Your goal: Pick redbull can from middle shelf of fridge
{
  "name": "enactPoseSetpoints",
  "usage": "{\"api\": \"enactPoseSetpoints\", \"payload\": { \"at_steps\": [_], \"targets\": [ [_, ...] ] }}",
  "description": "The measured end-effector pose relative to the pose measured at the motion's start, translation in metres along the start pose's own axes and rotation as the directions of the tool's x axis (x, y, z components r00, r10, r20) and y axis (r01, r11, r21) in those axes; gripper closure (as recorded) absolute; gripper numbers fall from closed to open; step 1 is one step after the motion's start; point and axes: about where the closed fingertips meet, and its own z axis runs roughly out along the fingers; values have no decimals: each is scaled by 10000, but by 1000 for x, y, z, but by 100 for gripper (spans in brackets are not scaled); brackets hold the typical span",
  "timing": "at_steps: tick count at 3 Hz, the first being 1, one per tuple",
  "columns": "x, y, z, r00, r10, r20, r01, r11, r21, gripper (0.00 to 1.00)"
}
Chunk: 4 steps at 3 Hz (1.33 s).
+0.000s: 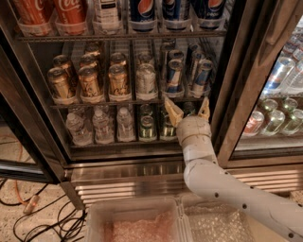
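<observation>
The fridge [142, 163] stands open in front of me, dark-framed with a ribbed steel base. On the middle shelf [128, 101] the redbull cans [174, 78] stand at the right in clear cups, slim, blue and silver. Gold cans [89, 82] fill the left of the shelf and pale silver cans [145, 79] stand in the centre. My gripper [188, 109] is open, its tan fingers [173, 111] spread just below the shelf's front rail, under the redbull cans and touching none of them.
Cola and Pepsi cans [142, 12] fill the rack above. Water bottles [100, 125] and green cans [147, 126] sit on the rack below. A dark door post [236, 94] stands right of the gripper, with more cans behind glass [279, 94]. A bin [137, 222] and cables [42, 212] lie on the floor.
</observation>
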Motion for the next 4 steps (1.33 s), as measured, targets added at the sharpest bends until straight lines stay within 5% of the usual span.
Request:
{"api": "enactPoseSetpoints", "payload": {
  "at_steps": [4],
  "targets": [
    [-3, -22, 33, 9964, -487, 690, 412, 9935, 1063, 28]
  ]
}}
